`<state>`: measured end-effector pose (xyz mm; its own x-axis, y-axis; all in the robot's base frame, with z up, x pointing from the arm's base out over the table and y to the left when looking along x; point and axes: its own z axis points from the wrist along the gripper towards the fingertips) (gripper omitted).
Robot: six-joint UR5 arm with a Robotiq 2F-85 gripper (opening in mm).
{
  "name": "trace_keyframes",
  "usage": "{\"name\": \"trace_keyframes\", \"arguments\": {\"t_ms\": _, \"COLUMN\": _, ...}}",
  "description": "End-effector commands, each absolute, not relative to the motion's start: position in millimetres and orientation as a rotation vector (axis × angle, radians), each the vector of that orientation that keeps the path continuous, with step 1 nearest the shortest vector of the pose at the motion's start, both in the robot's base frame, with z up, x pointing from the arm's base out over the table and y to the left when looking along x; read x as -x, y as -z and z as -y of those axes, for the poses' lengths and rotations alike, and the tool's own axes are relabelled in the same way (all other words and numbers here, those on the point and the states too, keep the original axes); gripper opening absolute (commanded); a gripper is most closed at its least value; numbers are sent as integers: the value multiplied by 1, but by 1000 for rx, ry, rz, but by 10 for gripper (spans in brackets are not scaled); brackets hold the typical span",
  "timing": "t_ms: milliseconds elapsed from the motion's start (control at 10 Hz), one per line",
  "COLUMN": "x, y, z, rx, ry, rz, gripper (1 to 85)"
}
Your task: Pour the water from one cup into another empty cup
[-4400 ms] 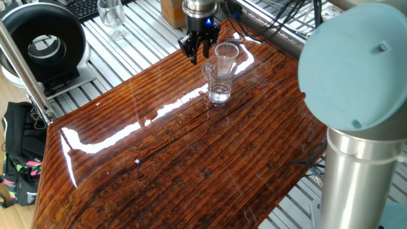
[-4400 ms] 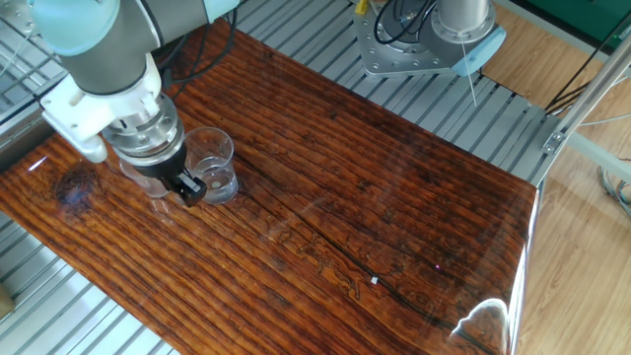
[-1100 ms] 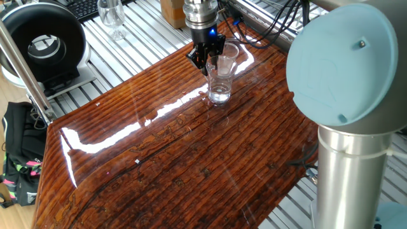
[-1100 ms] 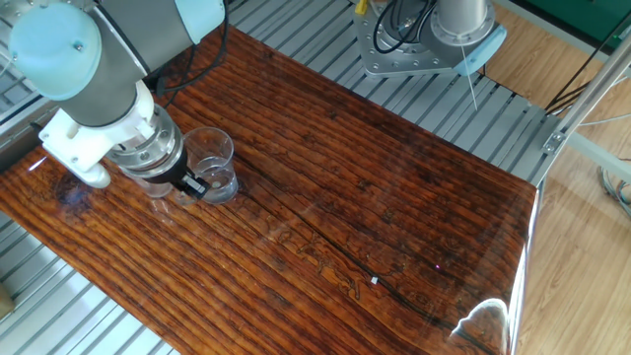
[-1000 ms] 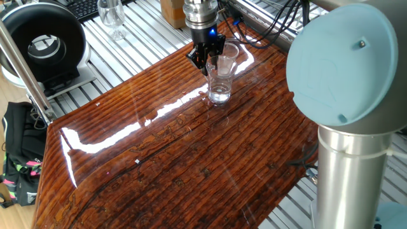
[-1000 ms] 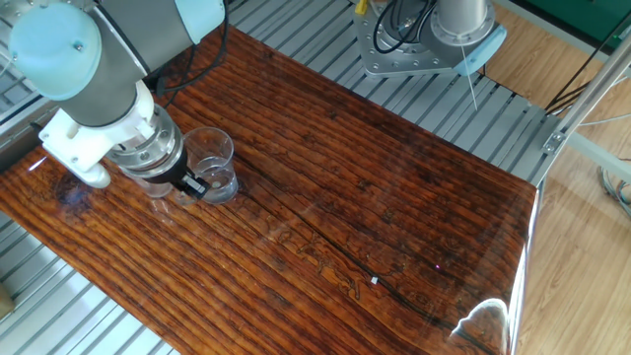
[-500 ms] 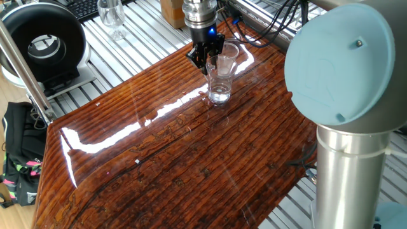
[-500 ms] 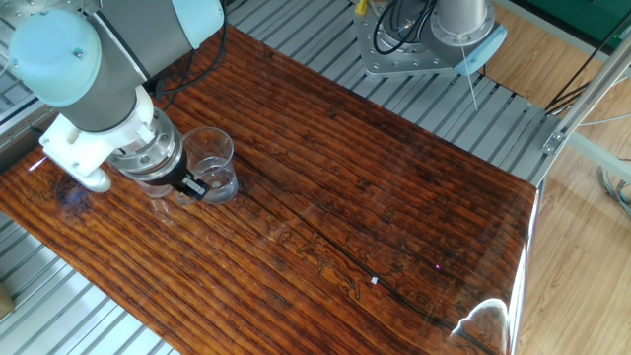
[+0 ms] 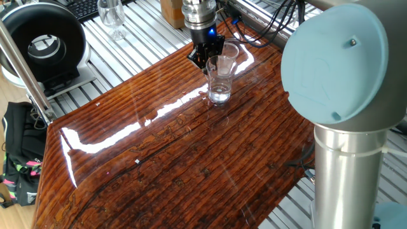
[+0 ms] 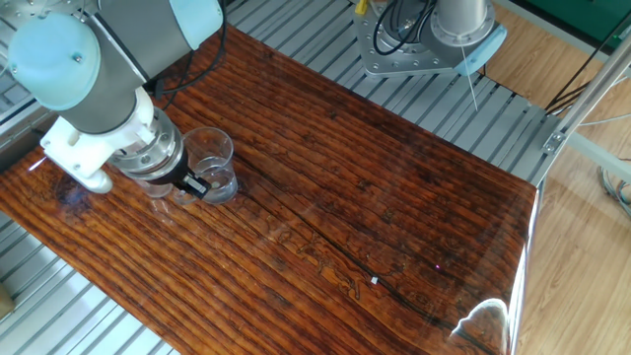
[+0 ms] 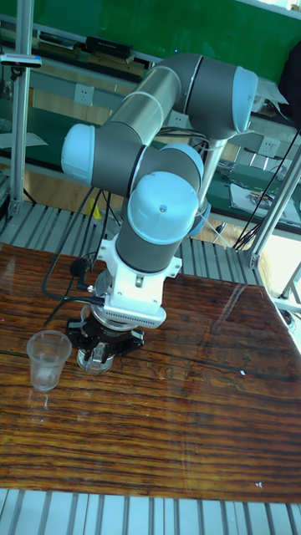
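The clear tumbler (image 9: 220,79) stands upright near the far edge of the wooden table (image 9: 191,165), with a little water (image 9: 219,95) in its base. It also shows in the other fixed view (image 10: 212,158), as does the water (image 10: 223,184). My gripper (image 9: 203,62) points down, slightly tilted, at the tumbler's side. Its fingers are drawn close together and appear to pinch the tumbler's wall at the rim. The gripper (image 10: 189,185) is against the tumbler's left side. The smaller cloudy cup (image 9: 230,49) stands empty just behind the tumbler. In the tall view the cup (image 11: 48,359) is left of the gripper (image 11: 96,358).
A stemmed glass (image 9: 112,16) stands on the metal slats at the back left, near a black round device (image 9: 44,41). A black bag (image 9: 19,152) lies off the table's left end. My arm's column (image 9: 350,159) fills the right foreground. My arm's base (image 10: 434,39) stands beyond the table.
The fingers were partly open beside the tumbler 4.4 s ago and are now drawn in. Over the last second only the arm's elbow has shifted slightly; both cups stay put.
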<state>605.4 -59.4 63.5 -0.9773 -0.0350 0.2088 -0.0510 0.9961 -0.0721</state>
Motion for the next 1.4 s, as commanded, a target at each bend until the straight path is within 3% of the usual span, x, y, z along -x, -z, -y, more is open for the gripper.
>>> {"name": "trace_keyframes", "arguments": {"t_ms": 0, "x": -606, "y": -65, "z": 56, "rx": -60, "ry": -92, "rz": 2929, "gripper": 317}}
{"name": "trace_keyframes", "arguments": {"t_ms": 600, "x": -607, "y": -65, "z": 56, "rx": -77, "ry": -99, "rz": 2926, "gripper": 290}}
{"name": "trace_keyframes", "arguments": {"t_ms": 1300, "x": -600, "y": -73, "z": 58, "rx": -26, "ry": -148, "rz": 2896, "gripper": 20}}
